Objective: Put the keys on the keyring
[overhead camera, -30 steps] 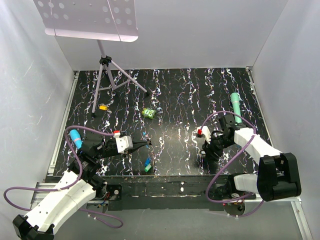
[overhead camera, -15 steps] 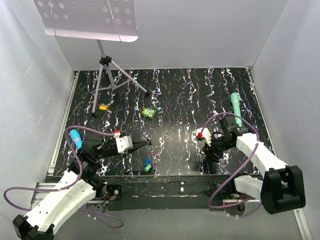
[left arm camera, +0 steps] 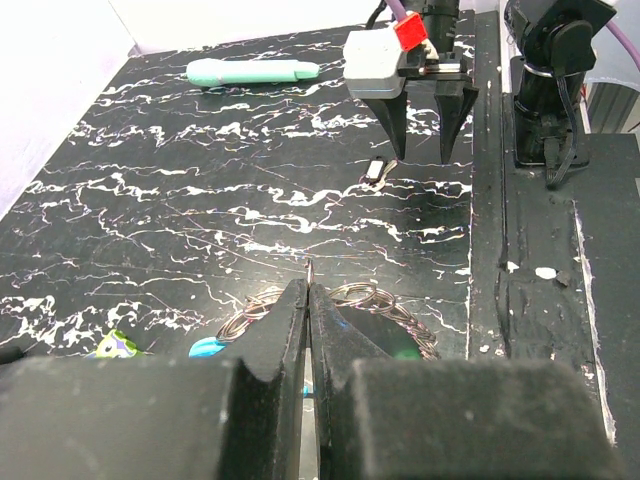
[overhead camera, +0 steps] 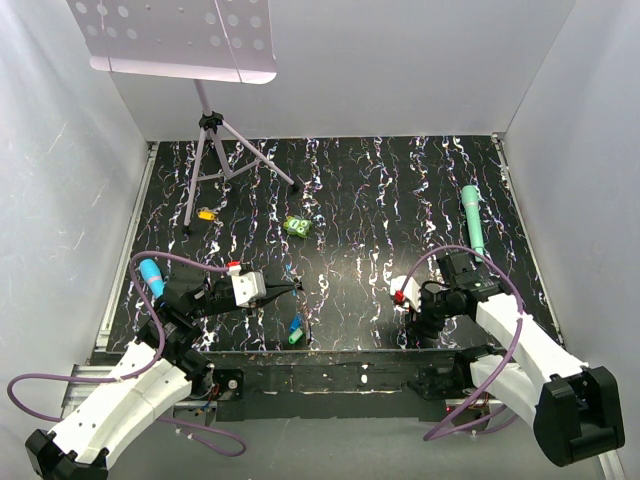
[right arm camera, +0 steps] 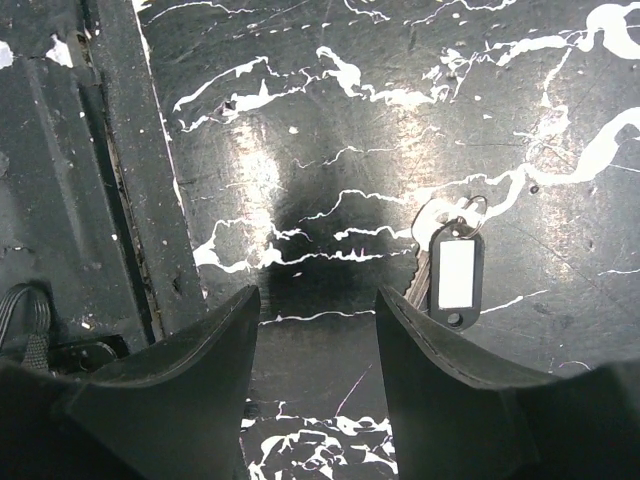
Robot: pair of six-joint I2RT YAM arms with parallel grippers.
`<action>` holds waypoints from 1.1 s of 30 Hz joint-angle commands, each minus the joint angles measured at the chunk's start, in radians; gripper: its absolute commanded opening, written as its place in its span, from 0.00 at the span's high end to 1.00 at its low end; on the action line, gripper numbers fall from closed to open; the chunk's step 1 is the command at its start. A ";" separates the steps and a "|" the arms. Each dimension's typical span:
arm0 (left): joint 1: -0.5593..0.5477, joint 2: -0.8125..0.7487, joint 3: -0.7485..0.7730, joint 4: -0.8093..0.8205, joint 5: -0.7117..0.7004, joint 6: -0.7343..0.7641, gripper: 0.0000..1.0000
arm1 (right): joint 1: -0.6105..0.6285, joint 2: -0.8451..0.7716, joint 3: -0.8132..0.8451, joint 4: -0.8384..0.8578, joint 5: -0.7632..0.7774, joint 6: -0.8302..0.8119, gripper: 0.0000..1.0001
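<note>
My left gripper [overhead camera: 297, 287] is shut; in the left wrist view [left arm camera: 308, 290] a thin metal tip pokes out between the pads, and I cannot tell what it belongs to. Under and beyond those fingers lies the keyring [left arm camera: 385, 305], a loop of thin grey chain with a blue piece [left arm camera: 205, 347] at its far end. A blue-headed and a teal-headed key [overhead camera: 295, 330] lie near the table's front edge. My right gripper [overhead camera: 413, 322] is open, pointing down [right arm camera: 315, 300] over bare table. A key with a black, white-labelled tag [right arm camera: 455, 275] lies just right of its right finger, also seen in the left wrist view [left arm camera: 375, 172].
A teal marker [overhead camera: 472, 215] lies at the right. A bright green lumpy object [overhead camera: 296, 226] sits mid-table and a small orange piece [overhead camera: 206, 213] at the left. A tripod stand [overhead camera: 215, 165] stands at the back left. The black front rail [overhead camera: 320, 355] runs along the near edge.
My right arm has turned a little, its hand almost in place, its gripper still open. My left arm has not moved.
</note>
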 commanded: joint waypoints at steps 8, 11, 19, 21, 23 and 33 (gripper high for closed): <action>0.009 -0.003 0.043 0.012 0.003 0.018 1.00 | 0.029 0.068 0.029 0.050 0.036 0.099 0.42; 0.008 -0.002 0.043 0.012 0.005 0.016 1.00 | 0.048 0.080 0.036 0.050 0.038 0.135 0.42; 0.009 -0.003 0.043 0.009 0.002 0.016 1.00 | 0.092 0.096 0.036 0.071 0.071 0.187 0.43; 0.009 -0.003 0.041 0.009 0.002 0.018 1.00 | 0.098 0.108 0.040 0.079 0.084 0.196 0.42; 0.009 -0.005 0.043 0.009 0.002 0.018 1.00 | 0.105 0.120 0.038 0.090 0.095 0.202 0.43; 0.009 -0.003 0.045 0.008 0.002 0.019 1.00 | 0.120 0.143 0.032 0.119 0.121 0.224 0.43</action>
